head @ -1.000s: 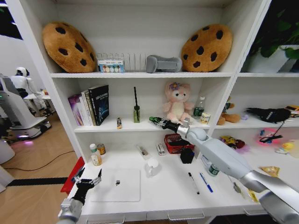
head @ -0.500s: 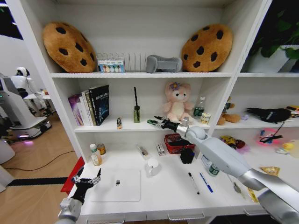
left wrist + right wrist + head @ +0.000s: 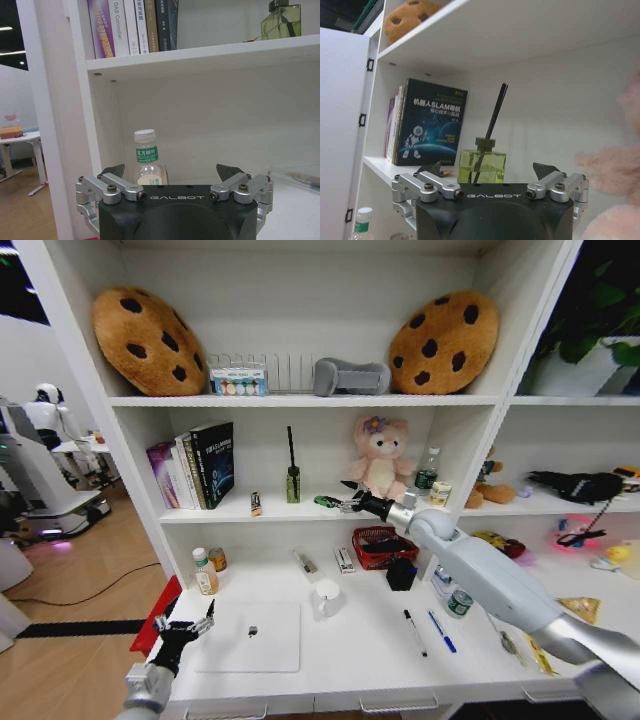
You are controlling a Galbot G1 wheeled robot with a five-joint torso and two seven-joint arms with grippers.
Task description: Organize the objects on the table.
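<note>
Both grippers read GALBOT: left gripper (image 3: 170,175), right gripper (image 3: 487,172).

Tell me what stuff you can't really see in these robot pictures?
- Green toy car: too small in the head view to show detail.
- Small bottle: its lower part sits behind the left gripper in the left wrist view.
- Pink plush toy: blurred and cut off by the right wrist view's edge.
- Green diffuser bottle: its base is behind the right gripper.
</note>
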